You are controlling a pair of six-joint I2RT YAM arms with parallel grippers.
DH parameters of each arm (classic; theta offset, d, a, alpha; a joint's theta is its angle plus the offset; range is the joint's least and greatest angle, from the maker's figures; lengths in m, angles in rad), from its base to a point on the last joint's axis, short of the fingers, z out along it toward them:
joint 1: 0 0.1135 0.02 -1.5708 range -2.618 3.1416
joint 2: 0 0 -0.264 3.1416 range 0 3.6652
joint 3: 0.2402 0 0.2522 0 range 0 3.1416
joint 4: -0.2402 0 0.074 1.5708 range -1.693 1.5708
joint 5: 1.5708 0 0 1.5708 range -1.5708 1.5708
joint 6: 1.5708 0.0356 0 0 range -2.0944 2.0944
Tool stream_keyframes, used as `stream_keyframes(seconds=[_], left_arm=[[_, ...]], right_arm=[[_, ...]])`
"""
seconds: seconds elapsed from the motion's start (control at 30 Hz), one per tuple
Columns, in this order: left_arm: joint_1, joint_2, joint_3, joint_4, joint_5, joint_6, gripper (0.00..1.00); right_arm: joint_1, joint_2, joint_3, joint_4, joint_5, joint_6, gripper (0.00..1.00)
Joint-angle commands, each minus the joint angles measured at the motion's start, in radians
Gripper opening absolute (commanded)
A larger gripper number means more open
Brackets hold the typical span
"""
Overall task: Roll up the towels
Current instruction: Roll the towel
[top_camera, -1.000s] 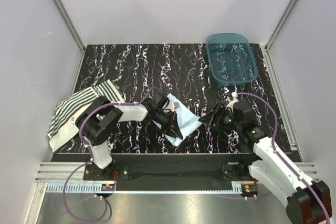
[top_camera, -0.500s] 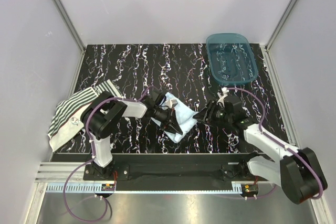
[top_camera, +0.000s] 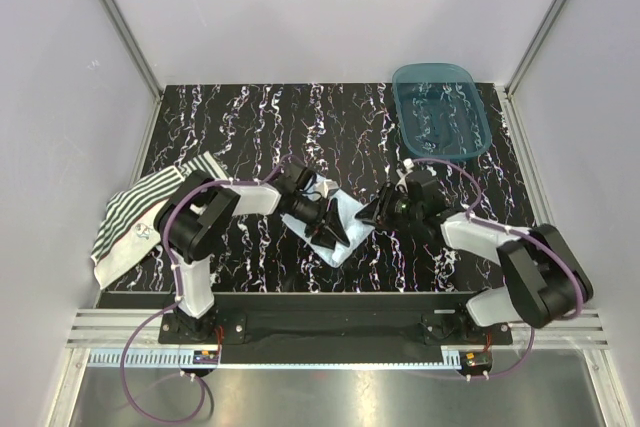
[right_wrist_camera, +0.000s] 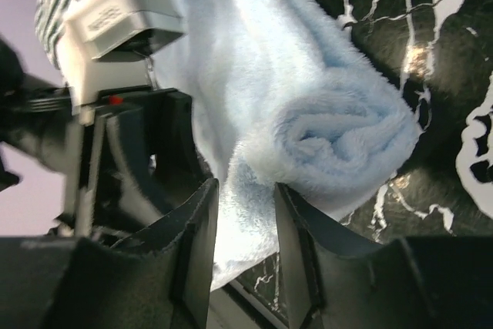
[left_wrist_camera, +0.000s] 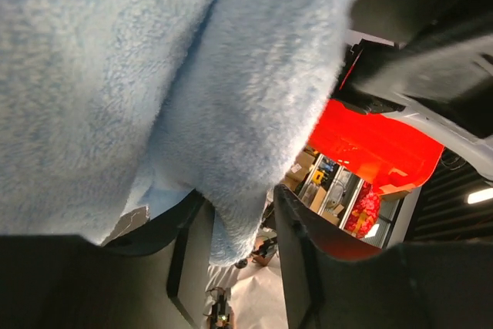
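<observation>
The light blue towel lies partly rolled at the table's front middle, between both grippers. In the right wrist view its rolled end shows a spiral, and a flat layer runs back to the left. My left gripper lies on the towel's near-left side. Its jaws stand apart in the left wrist view, with a hanging fold of the towel between them, clear of the right finger. My right gripper is at the roll's right end, and its jaws stand apart around the towel's edge. The striped towel lies folded over at the left edge.
A translucent teal tub stands at the back right of the black marbled table. Purple cables loop over both arms. Metal frame rails border the table's left and right sides.
My left jaws have opened from shut, and the fold now hangs loose between them. My right gripper has moved left up to the roll, and its jaws have narrowed.
</observation>
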Motion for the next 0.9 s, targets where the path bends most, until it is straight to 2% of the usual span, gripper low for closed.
stream_keyframes(seconds=[0.0,0.07,0.23,0.33,0.37,0.4,0.43,0.47,0.57,0.67,0.8,0.87], left_arm=[[0.007,0.0,0.058,-0.107,-0.015,0.08,0.42],[0.007,-0.001,0.07,-0.148,-0.029,0.098,0.45],[0.007,-0.032,0.158,-0.381,-0.203,0.244,0.48],[0.007,-0.082,0.231,-0.526,-0.401,0.327,0.48],[0.005,-0.101,0.253,-0.556,-0.534,0.347,0.48],[-0.001,-0.122,0.271,-0.581,-0.602,0.386,0.55],[-0.01,-0.173,0.288,-0.613,-0.671,0.405,0.56],[-0.019,-0.203,0.316,-0.622,-0.782,0.422,0.56],[-0.074,-0.328,0.342,-0.604,-0.951,0.467,0.56],[-0.183,-0.417,0.372,-0.584,-1.096,0.517,0.56],[-0.359,-0.457,0.371,-0.515,-1.1,0.597,0.55],[-0.396,-0.446,0.359,-0.463,-1.075,0.608,0.54]], right_arm=[[0.008,0.08,0.042,0.053,0.031,-0.018,0.41],[0.011,0.137,0.049,0.079,0.031,-0.012,0.4],[0.023,0.235,0.089,0.111,0.029,-0.007,0.39],[0.034,0.252,0.108,0.099,0.042,-0.013,0.39],[0.04,0.26,0.112,0.094,0.043,-0.016,0.39],[0.043,0.261,0.118,0.083,0.049,-0.018,0.39],[0.044,0.263,0.121,0.077,0.054,-0.019,0.39],[0.049,0.266,0.123,0.073,0.054,-0.021,0.39],[0.058,0.272,0.126,0.06,0.065,-0.021,0.39],[0.07,0.284,0.135,0.053,0.071,-0.021,0.39],[0.086,0.292,0.148,0.039,0.077,-0.016,0.39],[0.089,0.297,0.154,0.036,0.077,-0.018,0.39]])
